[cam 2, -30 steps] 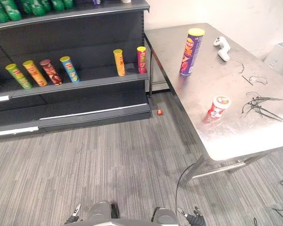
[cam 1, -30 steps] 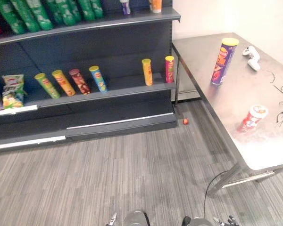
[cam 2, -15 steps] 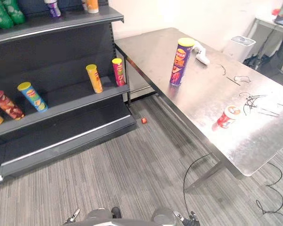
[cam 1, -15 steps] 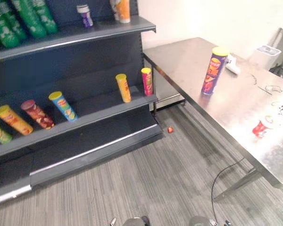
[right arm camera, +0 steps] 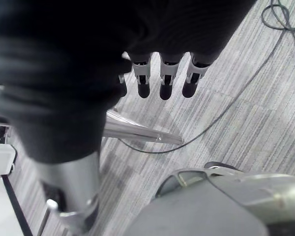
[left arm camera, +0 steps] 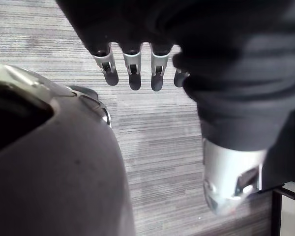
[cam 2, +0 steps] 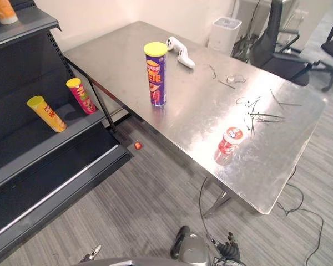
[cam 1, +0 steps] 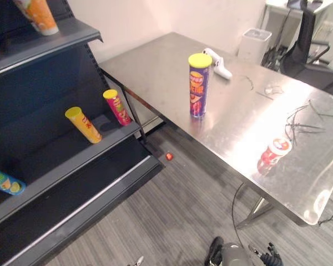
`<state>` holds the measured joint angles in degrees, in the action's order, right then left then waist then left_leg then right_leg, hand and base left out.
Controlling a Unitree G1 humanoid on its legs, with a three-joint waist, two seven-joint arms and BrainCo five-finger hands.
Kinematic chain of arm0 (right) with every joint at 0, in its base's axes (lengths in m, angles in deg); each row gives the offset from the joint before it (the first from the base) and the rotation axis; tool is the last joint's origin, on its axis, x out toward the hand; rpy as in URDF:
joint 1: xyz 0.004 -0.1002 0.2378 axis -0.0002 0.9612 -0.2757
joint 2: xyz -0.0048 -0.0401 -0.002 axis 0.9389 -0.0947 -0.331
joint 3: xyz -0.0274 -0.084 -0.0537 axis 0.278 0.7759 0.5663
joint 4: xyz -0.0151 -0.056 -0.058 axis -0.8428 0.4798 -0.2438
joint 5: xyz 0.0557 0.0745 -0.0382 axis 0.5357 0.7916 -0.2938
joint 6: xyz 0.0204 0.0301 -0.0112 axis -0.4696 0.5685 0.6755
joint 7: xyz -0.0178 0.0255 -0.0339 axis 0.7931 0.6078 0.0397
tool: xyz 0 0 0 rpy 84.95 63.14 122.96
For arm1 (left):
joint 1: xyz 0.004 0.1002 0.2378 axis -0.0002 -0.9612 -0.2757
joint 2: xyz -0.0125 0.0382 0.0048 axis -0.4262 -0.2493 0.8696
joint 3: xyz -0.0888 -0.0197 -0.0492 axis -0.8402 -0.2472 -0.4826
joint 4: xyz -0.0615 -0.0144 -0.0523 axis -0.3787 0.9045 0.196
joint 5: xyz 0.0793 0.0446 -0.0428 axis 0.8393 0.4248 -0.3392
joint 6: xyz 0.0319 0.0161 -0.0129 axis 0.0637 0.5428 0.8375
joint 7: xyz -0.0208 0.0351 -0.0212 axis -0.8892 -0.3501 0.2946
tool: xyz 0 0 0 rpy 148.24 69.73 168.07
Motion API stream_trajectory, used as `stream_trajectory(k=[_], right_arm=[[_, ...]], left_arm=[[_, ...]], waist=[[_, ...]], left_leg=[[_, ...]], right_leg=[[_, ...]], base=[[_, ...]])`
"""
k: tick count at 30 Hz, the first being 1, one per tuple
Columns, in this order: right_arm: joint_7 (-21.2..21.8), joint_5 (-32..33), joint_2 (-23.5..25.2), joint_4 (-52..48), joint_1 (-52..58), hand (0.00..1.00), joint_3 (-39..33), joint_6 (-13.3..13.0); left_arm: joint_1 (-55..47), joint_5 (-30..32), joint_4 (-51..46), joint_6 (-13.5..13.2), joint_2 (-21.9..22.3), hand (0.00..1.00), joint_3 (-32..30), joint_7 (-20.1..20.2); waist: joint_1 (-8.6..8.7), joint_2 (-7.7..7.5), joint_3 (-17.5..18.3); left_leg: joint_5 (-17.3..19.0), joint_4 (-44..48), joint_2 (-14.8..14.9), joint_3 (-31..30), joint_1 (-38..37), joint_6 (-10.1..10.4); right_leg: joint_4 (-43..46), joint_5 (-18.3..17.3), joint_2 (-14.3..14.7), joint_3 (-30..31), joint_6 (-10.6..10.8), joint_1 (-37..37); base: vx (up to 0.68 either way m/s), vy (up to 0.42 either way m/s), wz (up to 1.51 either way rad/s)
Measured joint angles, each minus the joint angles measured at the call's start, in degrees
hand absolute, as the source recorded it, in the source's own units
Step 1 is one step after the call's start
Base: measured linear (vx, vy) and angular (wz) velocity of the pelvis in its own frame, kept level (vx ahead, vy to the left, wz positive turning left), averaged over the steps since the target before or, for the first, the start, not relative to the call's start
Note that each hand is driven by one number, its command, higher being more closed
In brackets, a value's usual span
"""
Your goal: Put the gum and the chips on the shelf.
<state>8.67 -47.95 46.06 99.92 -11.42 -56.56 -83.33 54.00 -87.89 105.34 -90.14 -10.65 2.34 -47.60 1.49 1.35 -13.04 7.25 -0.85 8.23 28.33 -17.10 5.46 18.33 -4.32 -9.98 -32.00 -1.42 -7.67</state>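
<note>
Chips can [cam 2: 156, 73], purple, upright on steel table [cam 2: 116, 55]; small red-white tub [cam 2: 228, 139], seemingly gum, well apart toward table's near edge. Left hand [left arm camera: 132, 73], right hand [right arm camera: 166, 81]: fingers straight, empty, above carpet [left arm camera: 152, 137].

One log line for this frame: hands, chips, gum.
left hand open, empty | right hand open, empty | chips can upright on table | gum tub on table

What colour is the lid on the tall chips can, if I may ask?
Yellow lid; right eye view shows it best.
</note>
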Motion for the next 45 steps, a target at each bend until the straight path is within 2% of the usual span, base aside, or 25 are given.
stream_trajectory(k=[2,4,6,7,9,10,11,12,13,14,15,17,19,21,23,24,25,26,27,29,32,33,38,42,45], right_arm=[[-0.07,-0.6,0.23,0.25,-0.15,0.0,0.2,-0.02],[-0.08,-0.72,0.27,0.25,-0.15,0.0,1.31,-0.03],[-0.02,-1.27,0.55,0.39,0.05,0.0,1.5,-0.01],[-0.04,-1.64,0.56,0.38,0.13,0.0,1.69,0.01],[-0.05,-1.81,-0.31,-0.58,0.03,0.0,3.5,0.85],[-0.06,-1.82,-0.76,-0.98,0.33,0.0,3.76,1.08],[-0.2,-1.84,-0.69,-1.56,1.17,0.0,4.12,1.21],[-0.84,-1.85,-0.67,-2.0,1.27,0.0,3.97,1.71],[-1.26,-1.83,-0.64,-2.32,1.48,0.0,3.99,1.83],[-1.66,-1.67,-0.49,-2.25,1.59,0.0,3.93,2.75],[-1.77,-1.57,-0.63,-1.9,1.53,0.0,3.73,3.63],[-1.68,-0.52,-0.86,-1.41,1.38,0.0,3.13,4.78],[-1.02,0.06,-0.89,-0.64,0.63,0.0,2.41,5.56],[0.09,1.26,-0.63,-0.32,0.51,0.0,1.11,5.85],[0.67,2.7,-0.64,-0.33,1.63,0.0,0.74,6.9],[1.04,3.0,-0.76,-0.42,2.01,0.0,0.61,7.06],[1.44,3.91,-1.23,-0.42,3.08,0.0,0.2,7.52],[1.47,4.07,-0.7,-0.48,3.97,0.0,-0.43,7.81],[1.5,4.02,0.05,-0.47,4.5,0.0,-0.53,7.77],[1.04,3.82,1.17,-0.41,5.04,0.0,-0.76,6.4],[0.03,2.57,1.61,-0.06,5.14,0.0,-1.3,4.28],[0.53,2.32,1.6,0.25,4.71,0.0,-1.5,4.18],[4.9,4.4,1.65,1.04,4.84,0.0,-2.73,1.19],[3.7,2.28,0.87,1.26,4.37,0.0,-3.14,0.04],[2.51,1.83,1.15,1.5,4.03,0.0,-3.04,0.05]], left_arm=[[0.03,0.04,-0.14,-0.05,-0.46,0.0,0.01,0.35],[0.41,0.53,-0.22,-0.13,-1.09,0.0,-0.04,0.44],[1.14,2.32,-0.16,0.24,-2.2,0.0,-0.22,0.28],[1.12,2.31,-0.15,0.43,-2.22,0.0,-0.63,0.19],[1.1,2.31,-0.04,1.1,-1.65,0.0,-2.08,0.11],[1.05,2.31,0.06,1.1,-1.19,0.0,-2.61,0.14],[0.98,2.37,0.23,1.07,-0.9,0.0,-4.14,0.44],[1.41,2.2,0.23,1.16,-0.99,0.0,-6.33,0.5],[1.53,2.0,0.2,1.14,-0.65,0.0,-6.97,0.43],[1.48,1.18,-0.03,1.18,-0.01,0.0,-7.46,0.39],[1.36,0.75,-0.02,1.42,-0.01,0.0,-7.57,0.29],[0.48,-1.24,-0.02,1.61,0.6,0.0,-7.29,0.32],[0.24,-3.71,-0.08,1.59,1.21,0.0,-7.31,0.36],[0.2,-4.47,-0.01,1.69,1.23,0.0,-7.23,0.33],[0.15,-4.46,0.07,2.25,1.39,0.0,-7.4,0.31],[0.02,-4.46,0.13,2.28,1.87,0.0,-7.4,0.33],[-0.23,-4.67,0.12,2.17,2.89,0.0,-8.17,0.3],[-0.62,-4.47,-0.19,1.85,2.78,0.0,-8.36,0.34],[-0.83,-4.38,-0.16,1.37,2.17,0.0,-8.48,0.38],[-0.97,-2.93,-0.16,0.91,1.59,0.0,-8.47,0.27],[-1.2,-2.2,0.02,0.87,1.38,0.0,-8.39,0.09],[-1.24,-1.88,0.02,0.99,1.31,0.0,-8.2,0.1],[-0.61,5.38,1.34,1.07,-0.76,0.0,-4.34,1.77],[-0.24,5.84,2.73,1.09,-0.79,0.0,-2.28,3.75],[-0.24,5.76,2.75,1.07,-1.31,0.0,-1.79,4.38]], waist=[[-0.05,-0.65,-0.37],[-0.16,-1.35,-0.55],[-0.07,-1.99,-0.41],[-0.09,-2.11,-0.29],[-0.09,-1.39,0.01],[0.06,-0.77,0.26],[-0.29,-0.98,1.12],[-0.17,-0.82,0.98],[-0.16,-1.21,1.28],[-0.38,-1.04,1.09],[-0.49,-0.91,0.93],[-0.62,-0.64,1.04],[-0.83,-0.57,1.09],[-1.32,-0.58,1.1],[-1.2,-0.2,1.28],[-1.2,0.41,1.57],[-1.35,1.91,2.1],[-1.46,1.83,2.29],[-1.41,0.42,2.56],[-1.26,-0.72,2.83],[-0.77,-1.58,4.57],[-0.8,-1.67,4.8],[-0.19,-1.43,6.31],[-0.23,0.23,7.43],[-0.35,-0.33,7.16]], left_leg=[[0.35,-0.79,-0.07,0.06,-0.45,0.61],[1.73,-0.71,-0.47,0.84,-0.98,2.18],[5.44,3.01,0.0,1.15,0.34,1.39],[6.82,4.61,0.43,1.53,0.92,1.75],[10.53,9.51,2.46,5.19,2.01,2.05],[10.68,10.92,3.33,6.12,1.99,2.4],[10.33,16.87,4.37,6.54,3.43,3.07],[8.18,31.87,8.02,3.96,9.58,1.62],[5.17,39.06,9.73,2.03,13.11,-0.3],[4.53,45.41,10.9,-0.31,16.65,-0.53],[5.7,45.66,11.14,-0.83,17.53,-0.48],[6.31,41.89,10.21,-1.0,17.83,-0.57],[6.15,33.71,8.34,-3.05,18.05,-0.61],[5.27,22.78,6.5,-7.52,18.07,-0.9],[2.57,10.37,5.28,-13.56,17.83,-0.48],[2.6,7.84,5.33,-14.53,17.73,-0.38],[-0.82,7.01,5.21,-15.69,17.12,1.83],[-1.43,7.92,4.18,-14.21,16.11,1.81],[-0.58,8.17,2.51,-13.16,14.48,1.75],[1.11,7.62,0.1,-12.01,12.36,0.98],[1.22,6.91,-2.37,-10.1,10.78,0.0],[1.2,6.93,-2.93,-10.24,10.16,-0.03],[1.23,6.95,-2.83,-9.7,6.98,-0.06],[1.22,7.26,-1.22,-6.49,5.17,-0.06],[1.23,7.23,-1.79,-6.49,3.96,-0.06]], right_leg=[[0.14,-0.24,-0.12,-0.61,0.21,0.34],[0.97,-0.6,-1.08,-0.88,0.5,0.46],[1.95,-1.15,-2.12,-0.97,0.59,0.17],[2.09,-1.33,-2.13,-0.99,0.29,0.04],[5.26,-3.16,-1.58,-1.22,-1.93,-1.2],[5.2,-3.8,-0.63,-1.43,-2.06,-1.03],[3.05,-4.78,0.34,-1.37,-0.87,-0.71],[0.59,-4.58,1.49,-0.31,-0.95,0.05],[-1.54,-4.27,1.96,0.65,-0.96,1.12],[-5.34,-2.98,2.64,2.67,-1.07,3.49],[-7.61,-2.09,3.15,5.64,-1.05,5.5],[-8.97,-1.26,3.35,11.08,-0.44,7.29],[-10.09,-1.2,3.36,16.61,-0.25,8.0],[-11.81,-0.43,3.27,21.08,0.97,8.12],[-14.49,1.36,2.94,25.31,3.78,8.52],[-15.41,2.1,3.01,25.87,4.94,8.77],[-17.91,3.77,3.17,26.9,7.52,10.21],[-19.34,4.55,1.76,26.9,8.68,12.05],[-18.99,4.58,0.26,26.94,8.59,13.25],[-19.79,4.85,-1.64,27.79,8.47,14.11],[-20.45,5.63,-3.3,27.86,9.71,13.59],[-20.64,6.14,-3.65,27.94,10.39,13.69],[-17.89,6.47,-3.33,27.73,9.96,12.85],[-14.02,9.64,-1.74,20.51,7.91,9.91],[-14.36,10.6,-1.93,19.85,7.99,9.83]], base=[[-0.06,0.012,0.1],[-0.12,0.058,0.07],[-0.17,0.052,-0.02],[-0.1,0.041,-0.35],[0.01,0.036,-0.63],[0.11,0.006,-0.64],[0.15,-0.033,-0.72],[0.18,-0.069,-0.73],[0.17,-0.071,-0.92],[0.18,-0.034,-0.97],[0.18,0.017,-1.05],[0.21,0.118,-1.25],[0.21,0.218,-1.55],[0.15,0.225,-1.44],[0.15,0.28,-1.32],[0.16,0.325,-1.07],[0.2,0.338,-0.97],[0.28,0.419,-1.07],[0.26,0.334,-0.81],[0.25,0.307,-0.45],[0.23,0.199,-0.36],[0.21,0.094,-0.41],[0.19,0.024,-0.47],[0.06,-0.021,-0.64],[0.01,-0.001,-0.49]])
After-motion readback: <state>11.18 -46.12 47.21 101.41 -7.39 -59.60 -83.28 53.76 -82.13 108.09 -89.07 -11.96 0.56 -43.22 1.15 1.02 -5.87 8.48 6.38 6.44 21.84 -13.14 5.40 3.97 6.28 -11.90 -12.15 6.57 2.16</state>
